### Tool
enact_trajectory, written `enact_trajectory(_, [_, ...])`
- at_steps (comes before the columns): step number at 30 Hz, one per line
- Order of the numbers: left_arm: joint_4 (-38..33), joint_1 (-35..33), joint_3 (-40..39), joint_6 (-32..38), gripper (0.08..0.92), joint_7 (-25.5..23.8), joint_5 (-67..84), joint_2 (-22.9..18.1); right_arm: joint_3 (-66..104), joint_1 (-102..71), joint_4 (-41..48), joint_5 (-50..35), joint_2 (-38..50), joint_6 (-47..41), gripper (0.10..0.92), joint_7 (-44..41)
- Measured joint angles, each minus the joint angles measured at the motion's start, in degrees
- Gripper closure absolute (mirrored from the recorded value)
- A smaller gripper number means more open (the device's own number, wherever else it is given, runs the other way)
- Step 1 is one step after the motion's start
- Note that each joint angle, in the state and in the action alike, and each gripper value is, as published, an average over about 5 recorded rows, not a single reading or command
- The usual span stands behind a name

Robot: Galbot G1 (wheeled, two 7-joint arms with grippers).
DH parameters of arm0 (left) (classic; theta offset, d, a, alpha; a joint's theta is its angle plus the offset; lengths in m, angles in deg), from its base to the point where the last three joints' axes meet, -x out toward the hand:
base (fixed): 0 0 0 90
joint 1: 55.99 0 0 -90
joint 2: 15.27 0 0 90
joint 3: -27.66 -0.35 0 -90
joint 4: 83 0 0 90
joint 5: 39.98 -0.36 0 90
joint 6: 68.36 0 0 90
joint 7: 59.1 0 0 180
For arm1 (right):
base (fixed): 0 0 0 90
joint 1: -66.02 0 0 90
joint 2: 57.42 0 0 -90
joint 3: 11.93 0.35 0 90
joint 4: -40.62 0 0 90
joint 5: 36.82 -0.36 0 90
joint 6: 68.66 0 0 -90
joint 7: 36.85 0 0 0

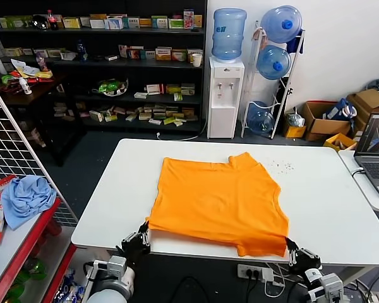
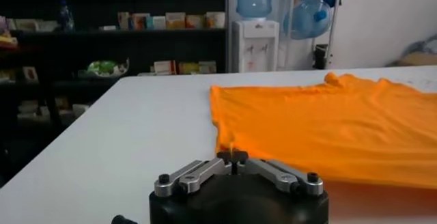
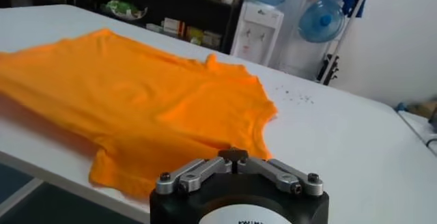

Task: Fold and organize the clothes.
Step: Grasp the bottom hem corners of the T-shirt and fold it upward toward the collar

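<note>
A bright orange T-shirt lies spread flat on the white table, its collar toward the right. My left gripper is at the table's near edge, shut on the shirt's near-left corner. In the left wrist view a sliver of orange sits between the closed fingertips, and the shirt stretches away beyond. My right gripper is at the near-right corner, shut on the shoulder by the near sleeve. In the right wrist view the shirt starts right at the closed tips.
A light blue cloth lies on a red shelf at the left, beside a wire grid. A laptop sits on a second table at the right. A water dispenser and stocked shelves stand beyond the far edge.
</note>
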Motion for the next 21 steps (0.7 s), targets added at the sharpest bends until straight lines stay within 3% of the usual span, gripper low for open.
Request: enact_trajectory(21, [14.40,15.06,-4.35,1.37,0.905,-0.73,-0.59,-1.28,-9.49,21.86,16.51,-0.05,1.29,1.79,0.901,-0.70])
